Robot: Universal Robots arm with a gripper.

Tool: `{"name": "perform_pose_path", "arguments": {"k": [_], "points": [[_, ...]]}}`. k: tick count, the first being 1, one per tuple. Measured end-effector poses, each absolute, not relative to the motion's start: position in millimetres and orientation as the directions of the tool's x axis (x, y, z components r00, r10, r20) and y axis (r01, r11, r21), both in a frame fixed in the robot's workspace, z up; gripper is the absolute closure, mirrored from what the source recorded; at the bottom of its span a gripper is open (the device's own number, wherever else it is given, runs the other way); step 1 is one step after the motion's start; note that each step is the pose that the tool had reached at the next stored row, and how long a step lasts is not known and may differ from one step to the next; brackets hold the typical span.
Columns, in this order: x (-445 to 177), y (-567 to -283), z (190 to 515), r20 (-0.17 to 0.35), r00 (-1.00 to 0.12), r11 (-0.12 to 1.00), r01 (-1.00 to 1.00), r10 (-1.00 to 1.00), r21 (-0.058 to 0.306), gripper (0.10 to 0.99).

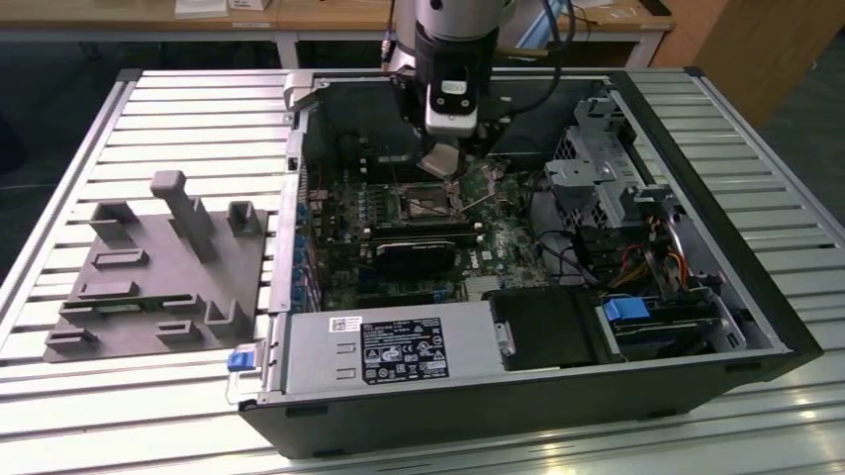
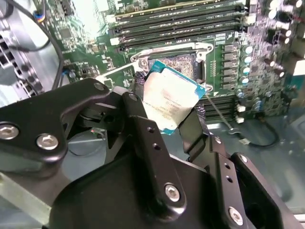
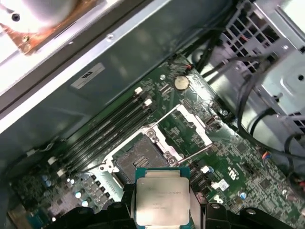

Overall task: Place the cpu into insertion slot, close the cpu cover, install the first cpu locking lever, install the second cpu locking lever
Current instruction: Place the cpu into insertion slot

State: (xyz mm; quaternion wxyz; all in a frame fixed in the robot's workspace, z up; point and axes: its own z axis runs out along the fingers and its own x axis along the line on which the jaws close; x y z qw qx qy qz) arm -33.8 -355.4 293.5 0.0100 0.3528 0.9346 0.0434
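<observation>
My gripper [image 1: 444,170] hangs inside the open computer case, shut on the cpu [image 1: 440,158]. Both wrist views show the cpu [image 2: 169,98] [image 3: 161,195] as a flat square chip with a silvery top, pinched at its edges between the black fingers [image 2: 138,112]. It is tilted and held above the board, apart from it. The insertion slot [image 3: 138,160] [image 2: 186,62] [image 1: 425,203] lies just beyond the chip, its dark centre bare. The cpu cover [image 3: 183,129] is a silver frame swung open beside the slot. A thin lever rod [image 3: 190,155] lies along the slot's edge.
Long memory slots [image 3: 105,133] run beside the socket. A black heatsink block [image 1: 416,252], a power supply [image 1: 396,346] and a metal drive cage [image 1: 601,178] with cables stand around it. A grey fixture [image 1: 158,267] sits on the slatted table at the exterior view's left.
</observation>
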Motion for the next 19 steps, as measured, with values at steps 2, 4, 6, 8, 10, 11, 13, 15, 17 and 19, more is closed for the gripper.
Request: {"name": "perform_pose_path", "arguments": {"k": [2,4,6,8,10,11,13,15,17,19], "points": [[-33.7,-355.3,293.4,0.011,-0.729,0.726,0.682,0.684,0.087,0.549],[-33.7,-355.3,293.2,0.010,-0.707,0.704,0.705,0.707,0.087,0.549],[-33.7,-355.3,292.9,0.009,-0.683,0.680,0.728,0.730,0.086,0.549],[-33.7,-355.3,292.6,0.009,-0.658,0.655,0.750,0.753,0.086,0.549],[-33.7,-355.3,292.2,0.009,-0.633,0.630,0.772,0.774,0.086,0.549],[-33.7,-355.3,292.0,0.008,-0.620,0.617,0.782,0.784,0.086,0.549],[-33.7,-355.3,291.6,0.008,-0.594,0.591,0.802,0.804,0.086,0.549],[-33.7,-355.3,290.9,0.008,-0.566,0.563,0.822,0.824,0.086,0.549],[-33.7,-355.3,290.1,0.008,-0.537,0.535,0.841,0.843,0.086,0.549],[-33.7,-355.3,289.2,0.008,-0.506,0.504,0.859,0.862,0.086,0.549]]}}
